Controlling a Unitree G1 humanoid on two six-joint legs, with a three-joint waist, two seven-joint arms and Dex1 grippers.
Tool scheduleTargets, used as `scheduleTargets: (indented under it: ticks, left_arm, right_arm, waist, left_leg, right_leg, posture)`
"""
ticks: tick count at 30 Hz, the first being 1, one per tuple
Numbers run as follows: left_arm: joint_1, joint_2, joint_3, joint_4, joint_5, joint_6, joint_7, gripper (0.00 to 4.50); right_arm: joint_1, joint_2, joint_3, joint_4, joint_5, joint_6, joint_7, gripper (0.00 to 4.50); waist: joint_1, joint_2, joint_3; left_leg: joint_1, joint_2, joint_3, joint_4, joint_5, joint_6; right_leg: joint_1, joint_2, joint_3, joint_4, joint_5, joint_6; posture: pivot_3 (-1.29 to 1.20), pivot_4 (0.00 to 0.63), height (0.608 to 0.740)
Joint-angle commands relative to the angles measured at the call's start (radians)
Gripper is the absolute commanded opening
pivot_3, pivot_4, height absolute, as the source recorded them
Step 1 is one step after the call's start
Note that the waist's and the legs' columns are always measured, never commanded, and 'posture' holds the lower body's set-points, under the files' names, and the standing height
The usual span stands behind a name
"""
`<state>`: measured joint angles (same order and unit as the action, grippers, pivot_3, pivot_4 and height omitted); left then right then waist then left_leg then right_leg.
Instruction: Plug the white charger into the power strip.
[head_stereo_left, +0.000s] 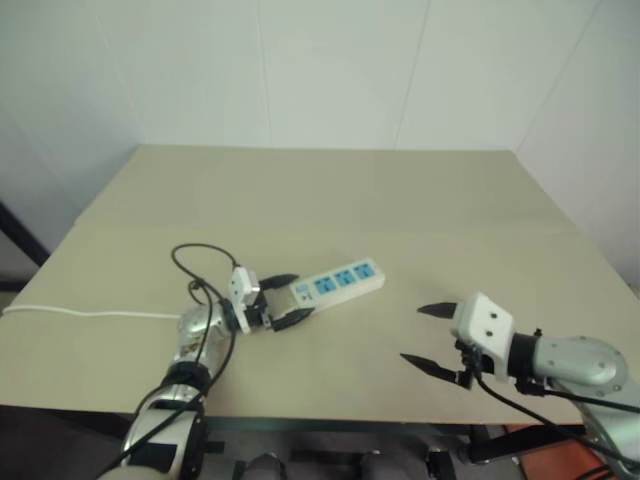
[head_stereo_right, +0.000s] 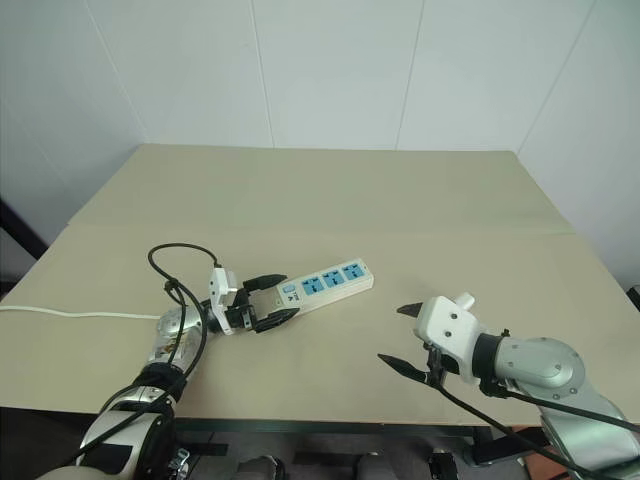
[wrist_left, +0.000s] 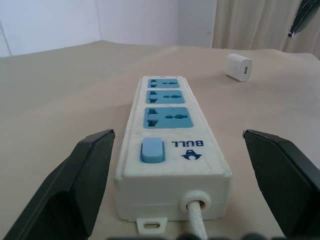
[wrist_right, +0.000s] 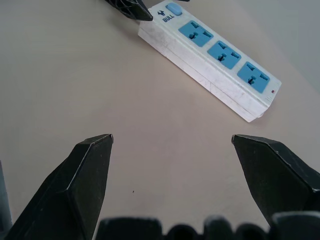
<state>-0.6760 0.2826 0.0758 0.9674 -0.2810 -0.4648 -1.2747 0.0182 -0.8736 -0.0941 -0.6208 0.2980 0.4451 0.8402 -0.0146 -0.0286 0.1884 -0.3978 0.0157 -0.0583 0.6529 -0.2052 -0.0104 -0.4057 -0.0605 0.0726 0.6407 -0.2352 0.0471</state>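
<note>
- The left gripper has its jaws apart, one black finger on each side of the switch end of the power strip; in the left wrist view both fingers stand clear of the strip's sides, with nothing clamped.
- The right gripper hangs over bare worktop with its jaws wide apart and empty, well apart from the strip and pointing towards it.
- One power strip lies flat on the worktop: three blue socket panels in a row, one blue switch at the end between the left jaws, and one thin white cord running off towards the worktop's left edge.
- One white charger lies on the worktop beyond the far end of the strip, apart from it, seen in the left wrist view.
- All three sockets are empty.
</note>
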Motion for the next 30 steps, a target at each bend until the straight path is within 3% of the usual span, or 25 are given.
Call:
scheduleTargets:
  ticks: [1,9,12,15,23,28,30]
  left_arm:
    - [-0.015,-0.003,0.006,0.031,0.013,-0.029,0.008,4.48]
    - [-0.018,-0.009,-0.002,0.055,0.026,-0.026,0.008,4.48]
    - [-0.016,-0.007,-0.013,0.07,0.048,-0.038,0.018,3.93]
    - [-0.014,-0.011,-0.015,0.083,0.061,-0.03,0.022,3.07]
    - [-0.016,-0.012,-0.024,0.069,0.078,0.003,0.051,3.08]
    - [-0.003,0.008,-0.048,-0.023,0.042,0.089,-0.091,3.08]
    - [0.011,0.018,-0.064,-0.067,0.035,0.112,-0.144,3.08]
  right_arm:
    - [0.001,-0.008,-0.041,-0.038,0.005,-0.003,-0.007,4.5]
    - [-0.01,-0.005,-0.032,-0.035,0.001,-0.004,-0.013,4.5]
    - [-0.011,-0.004,-0.027,-0.034,-0.001,-0.003,-0.017,4.5]
    - [-0.012,-0.004,-0.025,-0.034,-0.001,-0.002,-0.02,4.5]
    - [-0.01,-0.006,-0.036,-0.043,-0.001,0.003,-0.028,4.5]
    - [-0.061,-0.045,-0.115,-0.044,0.057,0.067,-0.007,4.5]
    - [-0.098,-0.12,-0.148,-0.028,0.064,0.119,0.026,4.5]
  waist:
    - [0.0,0.0,0.0]
    - [0.0,0.0,0.0]
    - [0.0,0.0,-0.001]
    - [0.0,0.0,-0.003]
    - [0.001,-0.001,-0.008]
    - [-0.001,-0.001,-0.008]
    - [0.0,-0.001,-0.008]
  left_leg:
    - [0.0,0.0,0.0,0.0,0.0,0.0]
    - [0.001,0.0,0.0,0.0,0.0,0.0]
    - [0.001,0.0,0.0,0.0,0.0,0.0]
    - [0.002,0.0,0.0,0.0,0.0,0.0]
    - [0.003,0.0,0.0,0.0,0.0,0.0]
    - [0.003,0.0,0.0,0.0,0.0,0.0]
    - [0.002,0.0,0.0,0.0,0.0,0.0]
  right_leg:
    - [0.0,0.0,0.0,0.0,0.0,0.0]
    - [0.001,0.0,0.0,0.0,0.0,0.0]
    - [0.001,0.0,0.0,0.0,0.0,0.0]
    - [0.002,0.0,0.0,0.0,0.0,0.0]
    - [0.003,0.0,0.0,0.0,0.0,0.0]
    - [0.003,0.0,0.0,0.0,0.0,0.0]
    - [0.002,0.0,0.0,0.0,0.0,0.0]
  posture:
    - [0.0,0.15,0.74]
    - [0.0,0.15,0.74]
    - [0.0,0.15,0.74]
    - [0.0,0.15,0.74]
    - [0.0,0.15,0.74]
    - [0.0,0.15,0.74]
    - [0.0,0.15,0.74]
